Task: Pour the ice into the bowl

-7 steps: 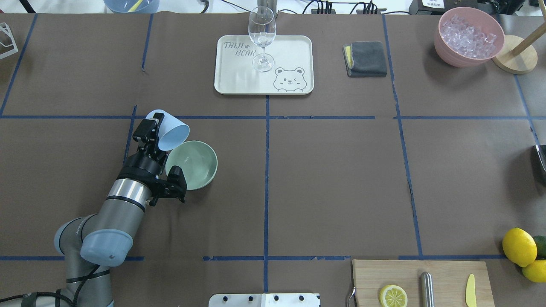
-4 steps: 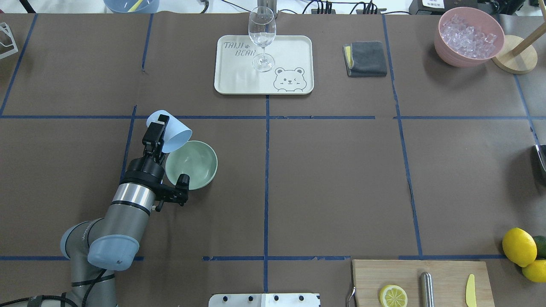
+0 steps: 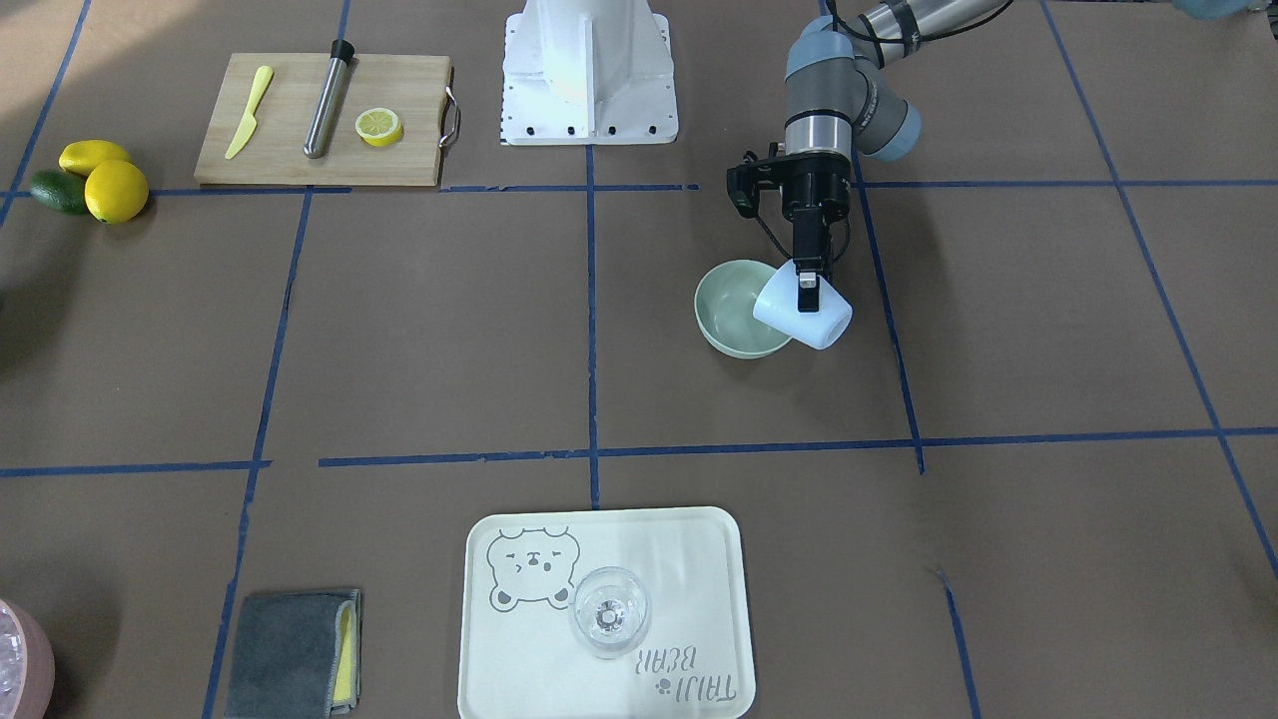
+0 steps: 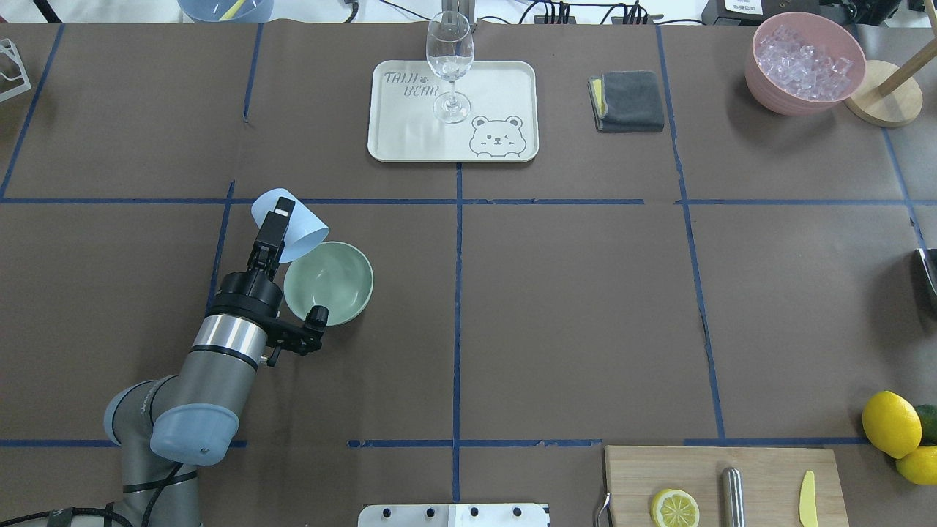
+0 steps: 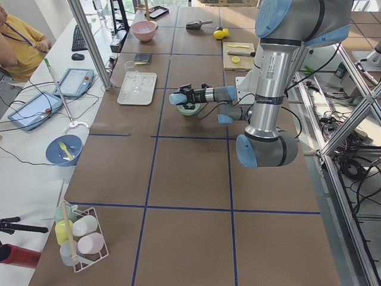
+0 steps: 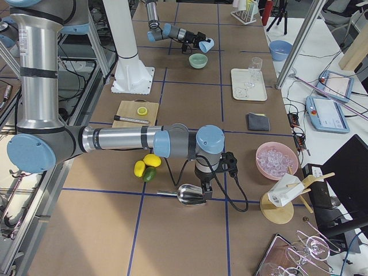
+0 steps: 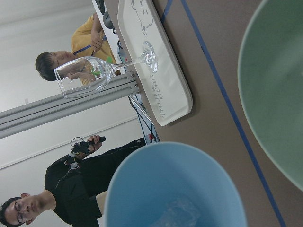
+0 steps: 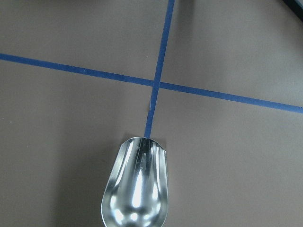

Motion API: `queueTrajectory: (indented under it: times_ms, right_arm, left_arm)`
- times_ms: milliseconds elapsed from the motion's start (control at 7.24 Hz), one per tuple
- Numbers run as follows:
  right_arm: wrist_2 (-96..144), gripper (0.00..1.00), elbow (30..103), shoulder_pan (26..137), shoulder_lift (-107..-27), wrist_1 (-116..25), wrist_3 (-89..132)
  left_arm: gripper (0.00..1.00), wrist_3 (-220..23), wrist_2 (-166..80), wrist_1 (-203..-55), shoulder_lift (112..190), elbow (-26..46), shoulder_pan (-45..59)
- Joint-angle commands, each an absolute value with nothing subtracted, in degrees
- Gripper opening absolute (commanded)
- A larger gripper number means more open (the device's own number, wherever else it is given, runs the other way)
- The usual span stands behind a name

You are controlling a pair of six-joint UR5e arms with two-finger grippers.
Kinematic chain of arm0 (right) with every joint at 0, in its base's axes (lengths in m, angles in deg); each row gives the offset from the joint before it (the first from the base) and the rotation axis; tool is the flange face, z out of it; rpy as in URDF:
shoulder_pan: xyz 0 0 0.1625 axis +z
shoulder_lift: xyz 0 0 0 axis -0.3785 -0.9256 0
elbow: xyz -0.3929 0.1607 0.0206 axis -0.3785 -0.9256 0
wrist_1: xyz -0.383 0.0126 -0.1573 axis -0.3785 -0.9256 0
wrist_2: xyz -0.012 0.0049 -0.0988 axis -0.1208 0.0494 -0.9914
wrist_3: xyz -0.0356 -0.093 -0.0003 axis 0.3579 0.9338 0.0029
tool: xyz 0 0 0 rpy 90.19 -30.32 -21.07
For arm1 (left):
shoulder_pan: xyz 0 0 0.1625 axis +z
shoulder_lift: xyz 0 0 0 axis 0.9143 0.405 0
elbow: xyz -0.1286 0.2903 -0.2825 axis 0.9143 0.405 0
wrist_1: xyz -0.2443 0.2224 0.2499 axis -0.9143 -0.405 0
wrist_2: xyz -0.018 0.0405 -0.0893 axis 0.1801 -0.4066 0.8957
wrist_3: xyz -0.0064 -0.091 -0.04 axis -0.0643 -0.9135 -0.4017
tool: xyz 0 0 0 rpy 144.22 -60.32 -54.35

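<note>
My left gripper (image 4: 281,220) is shut on a light blue cup (image 4: 304,231), held on its side with the mouth over the far-left rim of the mint-green bowl (image 4: 333,284). In the front view, the cup (image 3: 825,326) overlaps the bowl (image 3: 729,312) at its rim. A few clear pieces of ice (image 7: 177,213) lie inside the cup in the left wrist view. No ice shows in the bowl. My right gripper (image 6: 202,192) shows only in the exterior right view, at a metal scoop (image 8: 136,189); I cannot tell its state.
A pink tub of ice (image 4: 804,62) stands at the back right by a wooden stand (image 4: 882,102). A tray (image 4: 505,80) with a wine glass (image 4: 449,62) and a grey cloth (image 4: 628,100) lie at the back. A cutting board (image 4: 761,468) and lemons (image 4: 891,423) sit near right.
My left wrist has rolled and tipped the cup a little further toward the bowl. In the last half second almost nothing has moved.
</note>
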State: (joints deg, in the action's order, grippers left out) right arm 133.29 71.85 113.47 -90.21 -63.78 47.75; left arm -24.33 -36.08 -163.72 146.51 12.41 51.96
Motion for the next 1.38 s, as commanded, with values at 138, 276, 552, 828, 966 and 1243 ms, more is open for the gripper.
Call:
queueTrajectory:
  times_ms: [138, 276, 552, 828, 966, 1243]
  right_arm:
    - [133.3, 1.0, 71.8, 113.5, -90.3, -63.8, 47.8]
    - [133.3, 1.0, 71.8, 113.5, -90.3, -63.8, 47.8]
    - [133.3, 1.0, 71.8, 113.5, -90.3, -63.8, 47.8]
    - [133.3, 1.0, 71.8, 113.5, -90.4, -63.8, 47.8]
    - [133.3, 1.0, 71.8, 113.5, -90.4, -63.8, 47.8]
    - [133.3, 1.0, 71.8, 113.5, -90.4, -63.8, 47.8]
  left_arm:
    - [0.0, -18.6, -36.0, -163.9, 146.5, 12.5, 52.0]
    - [0.0, -18.3, -36.0, -164.0, 146.5, 12.5, 52.0]
    - [0.0, -18.2, -36.0, -164.0, 146.5, 12.8, 52.0]
    - [0.0, -18.2, -36.0, -164.0, 146.5, 12.9, 52.0]
    - [0.0, -18.2, -36.0, -164.0, 146.5, 12.9, 52.0]
    - [0.0, -18.2, -36.0, -164.0, 146.5, 12.9, 52.0]
